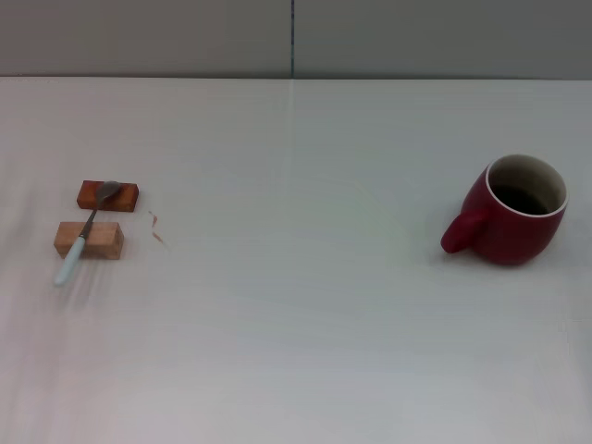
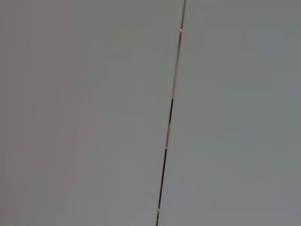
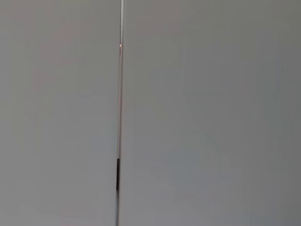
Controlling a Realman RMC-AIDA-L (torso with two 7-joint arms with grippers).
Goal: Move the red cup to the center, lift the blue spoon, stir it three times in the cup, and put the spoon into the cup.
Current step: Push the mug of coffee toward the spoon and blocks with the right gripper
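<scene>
The red cup [image 1: 511, 211] stands upright on the white table at the right, its loop handle pointing left and its dark interior showing. Far to the left, the blue spoon [image 1: 85, 235] lies propped across two small blocks, its metal bowl on the darker block [image 1: 108, 195] and its pale blue handle sloping over the lighter block [image 1: 89, 240] toward the front. Neither gripper appears in any view. Both wrist views show only a flat grey wall with a thin vertical seam.
A small reddish scrap [image 1: 156, 228] lies just right of the blocks. The white table [image 1: 296, 305] runs wide between spoon and cup, and a grey wall with a seam [image 1: 292, 37] backs it.
</scene>
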